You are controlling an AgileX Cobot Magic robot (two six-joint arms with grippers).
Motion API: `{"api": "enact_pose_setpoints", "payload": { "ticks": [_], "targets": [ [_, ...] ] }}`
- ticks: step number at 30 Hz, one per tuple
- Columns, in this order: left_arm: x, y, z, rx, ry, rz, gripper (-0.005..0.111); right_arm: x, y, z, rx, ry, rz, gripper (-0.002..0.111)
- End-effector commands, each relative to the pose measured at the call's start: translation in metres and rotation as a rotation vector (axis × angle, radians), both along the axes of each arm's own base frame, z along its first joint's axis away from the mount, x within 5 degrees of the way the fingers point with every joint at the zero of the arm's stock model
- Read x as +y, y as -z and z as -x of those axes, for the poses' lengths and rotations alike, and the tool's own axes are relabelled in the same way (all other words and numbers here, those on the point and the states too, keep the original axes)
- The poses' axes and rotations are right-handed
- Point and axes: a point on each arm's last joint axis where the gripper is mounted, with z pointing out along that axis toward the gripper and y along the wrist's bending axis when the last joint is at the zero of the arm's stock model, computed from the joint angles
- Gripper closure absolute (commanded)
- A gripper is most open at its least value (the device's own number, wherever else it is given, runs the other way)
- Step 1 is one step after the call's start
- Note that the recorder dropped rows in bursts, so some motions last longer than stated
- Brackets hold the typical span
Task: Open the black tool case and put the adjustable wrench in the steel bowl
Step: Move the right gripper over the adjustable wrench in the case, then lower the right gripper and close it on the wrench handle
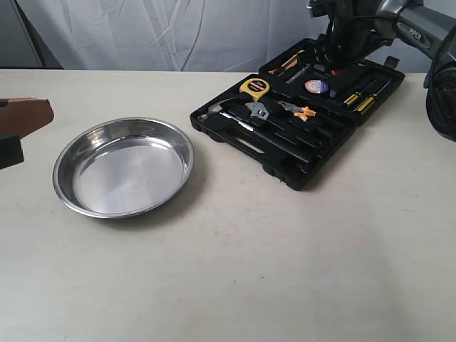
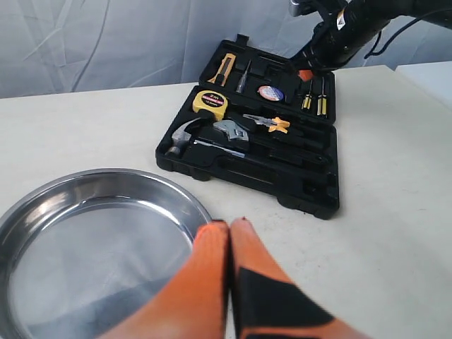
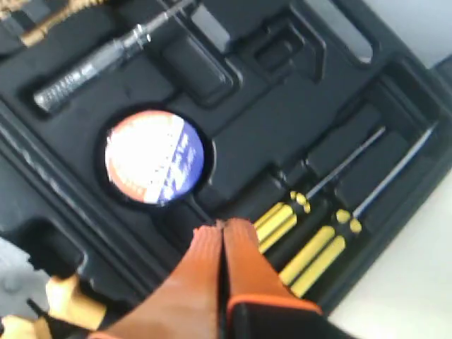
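The black tool case (image 1: 283, 165) lies open at the back right of the table. The adjustable wrench (image 1: 258, 110), silver-headed with a black handle, rests in its slot in the case, between the hammer (image 1: 214, 110) and the orange-handled pliers (image 1: 302, 110). To the left of the case stands the empty steel bowl (image 1: 127, 171). My right gripper (image 3: 222, 227) is shut and empty, hovering over the lid half of the case (image 3: 282, 106), well back from the wrench. My left gripper (image 2: 229, 224) is shut with nothing in it, beside the bowl's rim (image 2: 185, 199); the wrench (image 2: 230, 131) lies ahead of it.
The case also holds a yellow tape measure (image 1: 255, 87), a round roll of tape (image 3: 154, 157), yellow-handled screwdrivers (image 3: 305, 244) and a tester pen (image 3: 106, 58). A white curtain hangs behind the table. Bare tabletop (image 1: 271, 256) stretches in front of the bowl and case.
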Motion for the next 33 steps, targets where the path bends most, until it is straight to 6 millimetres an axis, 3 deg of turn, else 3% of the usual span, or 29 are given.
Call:
{"api": "enact_pose_setpoints", "payload": {
  "ticks": [1, 8, 17, 21, 26, 27, 29, 31, 33],
  "targets": [
    [-0.001, 0.001, 0.001, 0.005, 0.002, 0.009, 0.107, -0.001, -0.02, 0.014, 0.108, -0.002, -0.024, 0.109],
    [-0.001, 0.001, 0.002, 0.007, 0.004, 0.013, 0.107, 0.012, -0.046, 0.03, 0.186, -0.147, -0.144, 0.109],
    [-0.002, 0.002, 0.003, 0.02, 0.02, 0.023, 0.107, 0.052, -0.047, 0.037, 0.227, -0.336, -0.518, 0.109],
    [-0.003, 0.002, 0.003, 0.021, 0.022, 0.023, 0.107, 0.072, -0.043, 0.043, 0.233, -0.439, -0.486, 0.109],
    [-0.003, 0.002, 0.003, 0.022, 0.023, 0.026, 0.107, 0.094, -0.036, 0.051, 0.23, -0.597, -0.206, 0.109],
    [-0.003, 0.002, 0.003, 0.022, 0.023, 0.026, 0.107, 0.094, -0.035, 0.051, 0.23, -0.6, -0.181, 0.107],
    [-0.003, 0.002, 0.003, 0.023, 0.024, 0.026, 0.107, 0.092, -0.035, 0.051, 0.229, -0.596, -0.138, 0.093],
    [-0.003, 0.002, 0.003, 0.025, 0.029, 0.026, 0.107, 0.089, -0.034, 0.05, 0.23, -0.592, -0.1, 0.071],
    [-0.003, 0.002, 0.003, 0.026, 0.03, 0.027, 0.107, 0.089, -0.03, 0.049, 0.237, -0.591, -0.096, 0.069]
  ]
}}
